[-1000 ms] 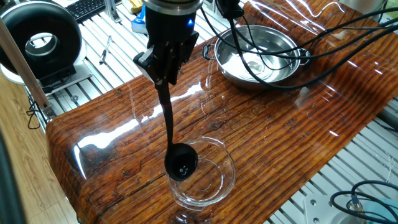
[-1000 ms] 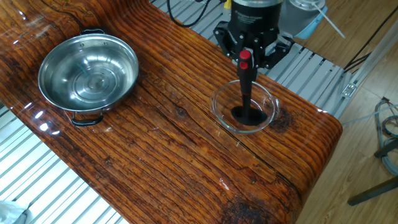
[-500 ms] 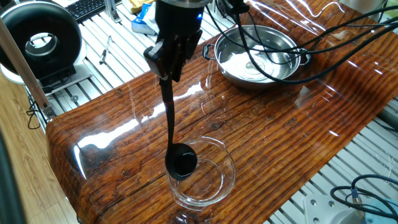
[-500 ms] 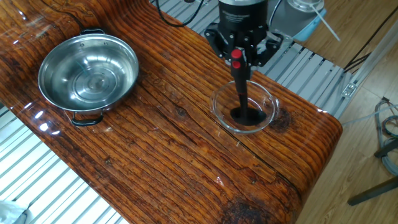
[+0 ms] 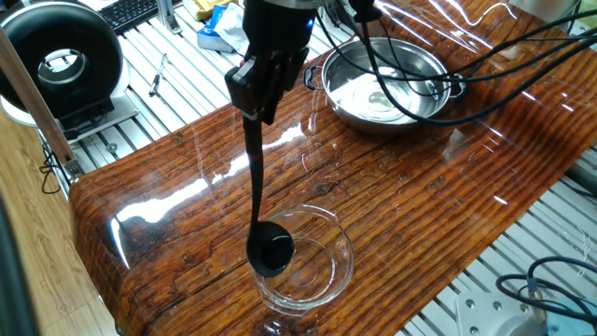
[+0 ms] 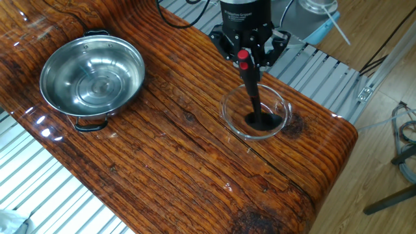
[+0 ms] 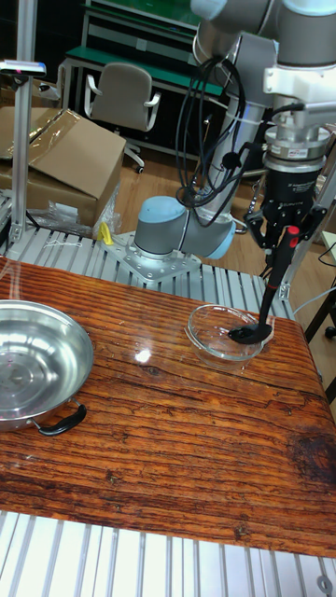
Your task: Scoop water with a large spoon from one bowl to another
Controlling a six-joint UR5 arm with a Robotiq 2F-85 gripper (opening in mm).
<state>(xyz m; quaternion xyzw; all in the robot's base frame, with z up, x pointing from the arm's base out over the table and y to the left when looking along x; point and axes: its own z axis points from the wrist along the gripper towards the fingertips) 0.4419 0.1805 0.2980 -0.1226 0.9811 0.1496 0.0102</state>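
Note:
My gripper is shut on the top of the large spoon, a black ladle with a red tip. Its handle slants down and its small cup is just above the clear glass bowl near the table's end. In the other fixed view the gripper hangs over the far rim of the glass bowl. The steel bowl stands apart at the other end, with shiny water in it. Water in the glass bowl cannot be made out.
Black cables hang across the steel bowl. A round black device and a keyboard lie beyond the table edge. Behind the table are the arm's base, a cardboard box and a chair.
The gripper has shifted towards the steel bowl's side, tilting the ladle handle further. The cup has stayed above the glass bowl.

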